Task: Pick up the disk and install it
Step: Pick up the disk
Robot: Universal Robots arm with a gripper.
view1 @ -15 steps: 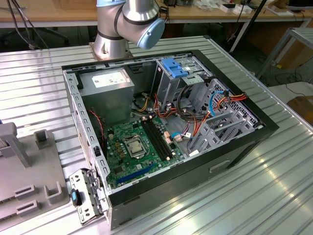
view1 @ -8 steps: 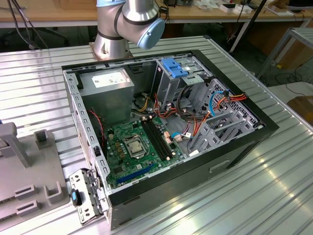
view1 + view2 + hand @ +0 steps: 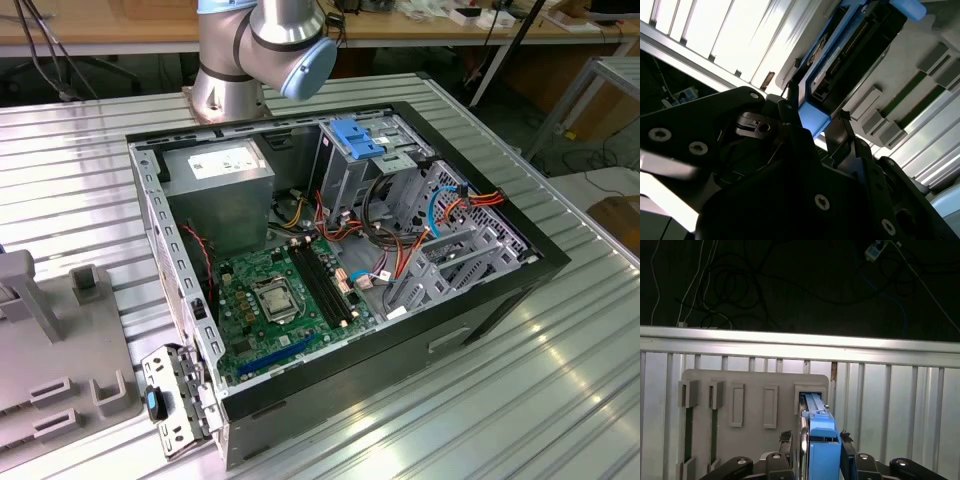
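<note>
The disk (image 3: pixel 821 440) stands on edge in a slot of a grey holder (image 3: pixel 750 405), its blue rail toward the camera in the first wrist view. My gripper (image 3: pixel 815 441) straddles its upper end, one black finger (image 3: pixel 785 439) on each flat side, not yet closed on it. In the second wrist view the disk (image 3: pixel 855 45) shows its dark body and connector edge, with my gripper (image 3: pixel 815 117) part open around the blue end. The open computer case (image 3: pixel 340 250) lies on the table in the exterior view, with a blue-latched drive bay (image 3: pixel 358 135) at its far side.
The arm's base (image 3: pixel 270 40) stands behind the case. A grey power-supply box (image 3: pixel 220 175), a motherboard (image 3: pixel 270 300) and loose cables (image 3: pixel 400 240) sit inside the case. A grey fixture (image 3: pixel 60 340) sits at the exterior view's left on the ribbed metal table (image 3: pixel 520 400).
</note>
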